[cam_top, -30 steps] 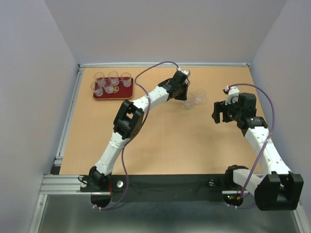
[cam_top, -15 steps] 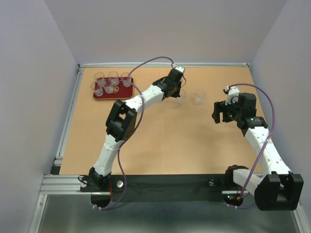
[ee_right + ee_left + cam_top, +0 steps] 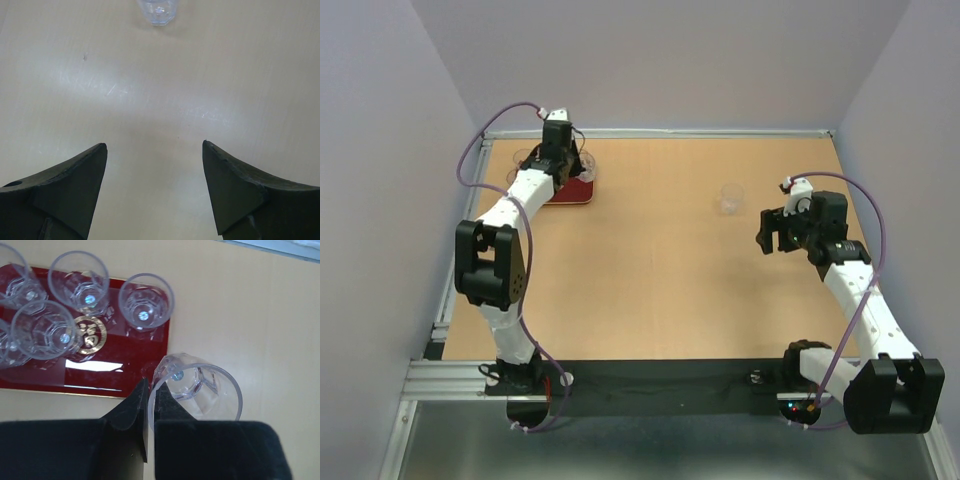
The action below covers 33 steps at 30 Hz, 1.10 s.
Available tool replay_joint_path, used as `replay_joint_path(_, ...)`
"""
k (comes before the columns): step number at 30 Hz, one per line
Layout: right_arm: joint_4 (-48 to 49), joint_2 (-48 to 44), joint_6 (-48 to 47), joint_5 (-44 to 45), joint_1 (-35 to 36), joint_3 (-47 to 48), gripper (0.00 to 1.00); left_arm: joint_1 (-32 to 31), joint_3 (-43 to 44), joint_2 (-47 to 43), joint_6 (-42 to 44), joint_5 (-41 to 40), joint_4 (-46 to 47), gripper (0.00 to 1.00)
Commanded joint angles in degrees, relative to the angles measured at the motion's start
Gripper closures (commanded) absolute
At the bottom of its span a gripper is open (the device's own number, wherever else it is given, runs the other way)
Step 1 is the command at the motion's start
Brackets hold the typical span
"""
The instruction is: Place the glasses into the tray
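My left gripper (image 3: 151, 385) is shut on the rim of a clear glass (image 3: 196, 388), one finger inside the rim and one outside. The glass hangs by the right end of the dark red tray (image 3: 131, 369), partly over the bare table. Several other glasses stand in the tray, among them one (image 3: 145, 302) nearest the held glass and one (image 3: 79, 276) behind the gold emblem (image 3: 90, 335). From above, the left gripper (image 3: 573, 166) is over the tray (image 3: 572, 194) at the far left. One glass (image 3: 730, 198) stands alone on the table, ahead of my open, empty right gripper (image 3: 767, 232).
The lone glass (image 3: 159, 10) sits at the top edge of the right wrist view, well beyond the open fingers (image 3: 85, 170). A metal rail (image 3: 470, 200) borders the table just left of the tray. Grey walls close in the far side and both flanks.
The left arm swung from the middle of the table to the tray at the far left, carrying a glass. One glass stays behind. The right arm has not moved.
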Motion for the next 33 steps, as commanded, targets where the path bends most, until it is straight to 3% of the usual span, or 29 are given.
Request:
replay_joint_path(1, 2.82, -1.23, -0.09, 0.03, -0.45, -0.73, 0.18, 2.16, -2.76, -2.19, -0.03, 0.70, 2.99, 1.00)
replay_joint_path(16, 2.82, -0.62, -0.27, 0.47, -0.45, -0.73, 0.18, 5.87, 3.91, 6.42, 4.37, -4.75, 1.15, 1.00)
replay_joint_path(33, 2.91, -0.44, -0.35, 1.09, -0.54, -0.73, 0.18, 7.45, 12.17, 14.07, 3.84, -7.48, -0.95, 1.00)
